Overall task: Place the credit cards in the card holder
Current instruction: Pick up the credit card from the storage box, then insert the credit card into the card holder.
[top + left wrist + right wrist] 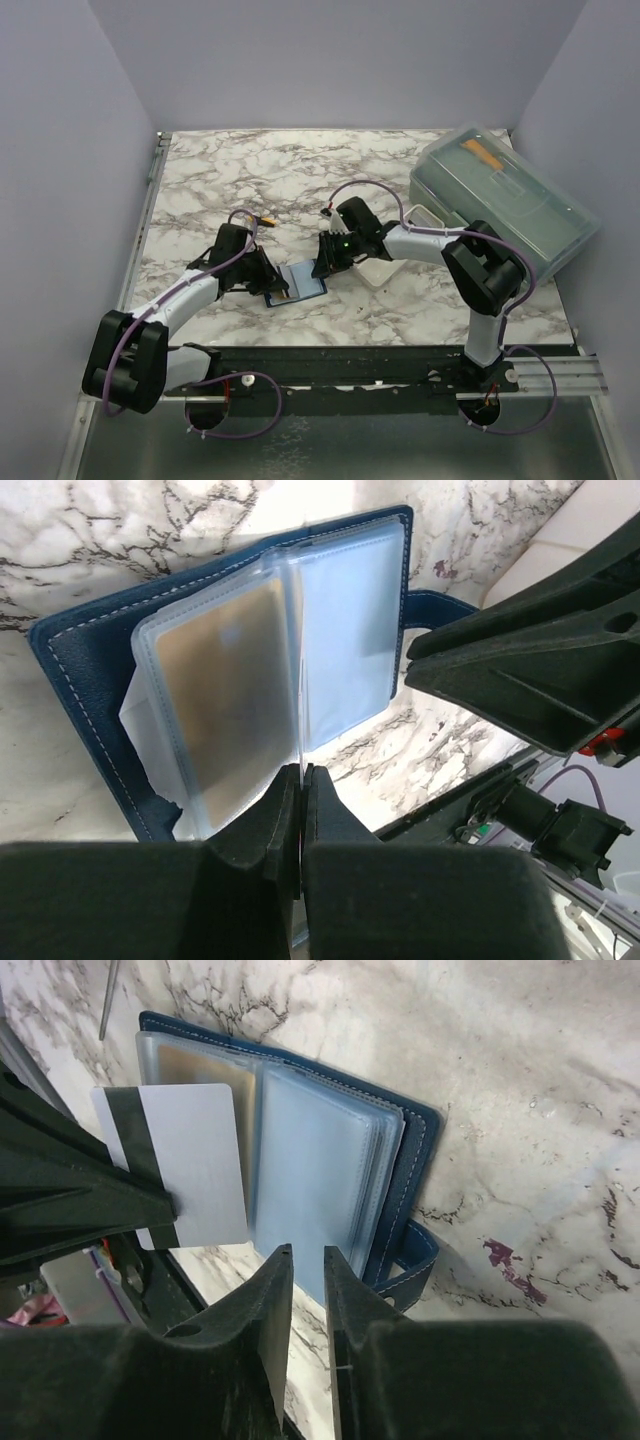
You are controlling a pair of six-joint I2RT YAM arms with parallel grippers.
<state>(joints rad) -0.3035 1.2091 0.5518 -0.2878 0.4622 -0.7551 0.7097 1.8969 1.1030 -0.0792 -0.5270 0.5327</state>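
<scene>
There's the navy blue leather card holder, pale-stitched, on the white, grey-veined marble tabletop; inside it a golden-tan flat card, at its edge a silver-grey plastic card, dark-striped.

Top cam sat high behind both arm bases, looking down and forward over the whole worktop, pretty far out. Each wrist cam rode right behind its own hand, staring past the fingers from super close. The left hand and right hand pointed at each other, so both cams caught the same open card holder from opposite sides. The pale credit card showed edge-on in the left cam and flat in the right.
</scene>
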